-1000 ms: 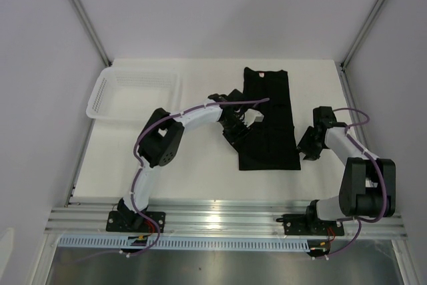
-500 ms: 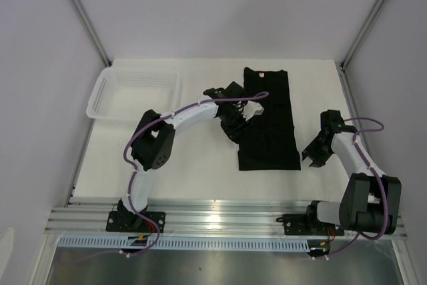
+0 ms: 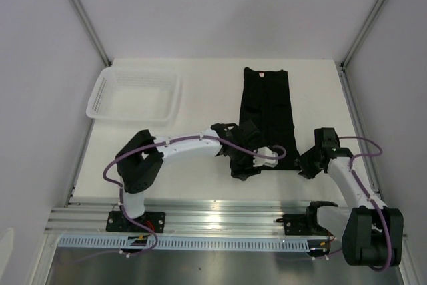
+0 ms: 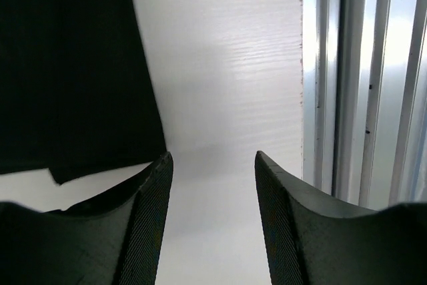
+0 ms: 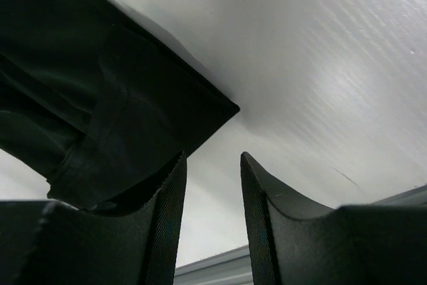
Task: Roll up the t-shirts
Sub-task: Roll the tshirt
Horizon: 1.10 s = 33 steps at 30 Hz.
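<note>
One black t-shirt (image 3: 267, 108), folded into a long narrow strip, lies flat on the white table with its pale neck label at the far end. My left gripper (image 3: 245, 165) is open and empty at the strip's near-left corner. In the left wrist view the shirt (image 4: 67, 65) lies at upper left, with bare table between the open left gripper's (image 4: 212, 158) fingertips. My right gripper (image 3: 305, 168) is open and empty just right of the near-right corner. In the right wrist view that corner of the shirt (image 5: 100, 85) sits beside the open right gripper (image 5: 212, 158), above its left finger.
A white mesh basket (image 3: 101, 95) stands at the far left of the table. An aluminium rail (image 3: 220, 221) runs along the near edge and also shows in the left wrist view (image 4: 353, 78). Frame posts rise at the back corners.
My left gripper has moved from the shirt's mid-left edge down to its near-left corner. My right gripper has moved nearer and in toward the near-right corner. The shirt lies as before.
</note>
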Available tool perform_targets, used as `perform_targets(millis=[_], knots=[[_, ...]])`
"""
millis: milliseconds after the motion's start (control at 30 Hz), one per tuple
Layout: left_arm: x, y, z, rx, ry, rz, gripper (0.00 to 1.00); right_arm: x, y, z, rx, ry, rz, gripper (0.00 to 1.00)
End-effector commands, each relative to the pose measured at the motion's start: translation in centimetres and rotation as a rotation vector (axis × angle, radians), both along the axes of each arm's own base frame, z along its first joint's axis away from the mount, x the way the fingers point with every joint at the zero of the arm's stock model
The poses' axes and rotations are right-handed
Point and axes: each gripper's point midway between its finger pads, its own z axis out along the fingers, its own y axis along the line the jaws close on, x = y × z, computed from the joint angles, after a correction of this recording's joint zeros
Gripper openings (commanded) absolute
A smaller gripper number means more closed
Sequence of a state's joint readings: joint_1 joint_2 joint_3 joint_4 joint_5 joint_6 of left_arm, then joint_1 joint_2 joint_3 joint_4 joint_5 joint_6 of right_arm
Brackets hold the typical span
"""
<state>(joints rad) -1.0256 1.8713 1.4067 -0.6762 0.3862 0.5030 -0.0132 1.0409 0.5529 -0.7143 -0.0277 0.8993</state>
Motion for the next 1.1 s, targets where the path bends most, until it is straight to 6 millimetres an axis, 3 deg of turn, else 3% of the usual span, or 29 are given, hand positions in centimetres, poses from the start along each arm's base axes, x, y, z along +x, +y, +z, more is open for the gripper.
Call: perform_targets(millis=[0, 200, 400, 567, 800, 1067], knots=[[0.0, -2.0, -0.3, -0.071, -0.073, -0.073, 0.56, 1.4, 0.2, 0.2, -0.003, -0.046, -0.027, 0.42], [0.8, -2.8, -1.9, -0.036, -0.158, -0.044, 0.57, 2.2, -0.3, 0.3, -0.057, -0.051, -0.006, 0.42], [0.9, -1.4, -4.6, 0.041, -0.173, -0.061, 0.59, 2.2, -0.9, -0.6, -0.089, -0.025, -0.002, 0.43], [1.5, -1.3, -5.3, 0.060, -0.207, -0.063, 0.59, 2.4, -1.2, -1.1, -0.105, -0.014, 0.000, 0.42], [1.7, 0.3, -7.1, 0.122, -0.221, -0.044, 0.58, 1.3, -1.6, -1.8, -0.125, 0.015, -0.011, 0.41], [3.0, 0.7, -7.6, 0.136, -0.296, -0.030, 0.42, 1.4, -2.0, -2.2, -0.142, 0.009, -0.030, 0.36]])
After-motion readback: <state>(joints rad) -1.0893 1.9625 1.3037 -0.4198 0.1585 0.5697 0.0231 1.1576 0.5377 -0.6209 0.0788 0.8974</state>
